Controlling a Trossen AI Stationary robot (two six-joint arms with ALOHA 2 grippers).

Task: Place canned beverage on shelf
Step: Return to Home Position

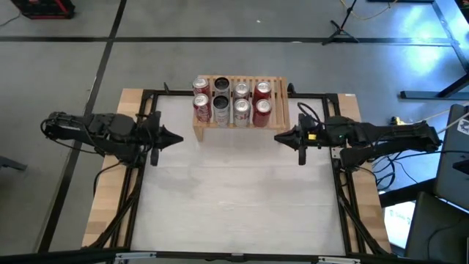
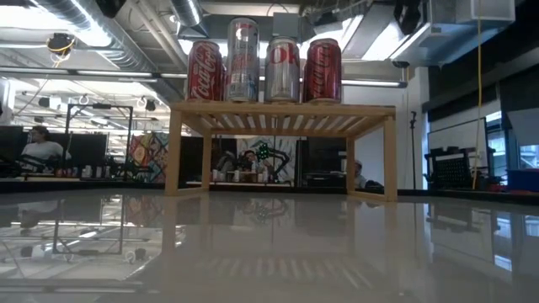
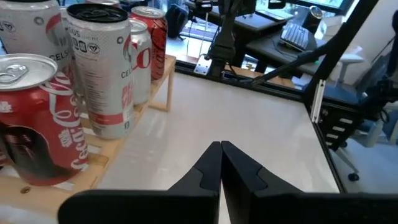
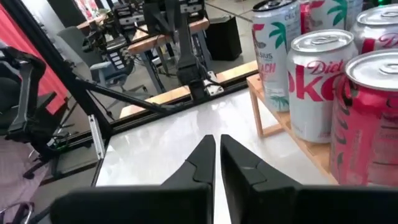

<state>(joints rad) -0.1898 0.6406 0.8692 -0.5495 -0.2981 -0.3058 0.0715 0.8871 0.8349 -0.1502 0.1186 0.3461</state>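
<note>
The table point(image 1: 234, 213) carries the shelf point(image 1: 283, 110) at its far edge, long axis running left to right. The shelf lies between the two arms. The left gripper point(image 1: 176, 138) sits just off the shelf's left front corner and the right gripper point(image 1: 281, 136) just off its right front corner, tips pointing inward at each other. Both are clenched on nothing, fingers pressed together, and touch neither wood nor tin. Eight cans point(image 1: 221, 110) stand upright on the shelf in two rows of four, leaving its right end bare. Judging from this, the placing looks done. Each arm need only draw back away from the shelf. The right one looks a shade nearer it.
</note>
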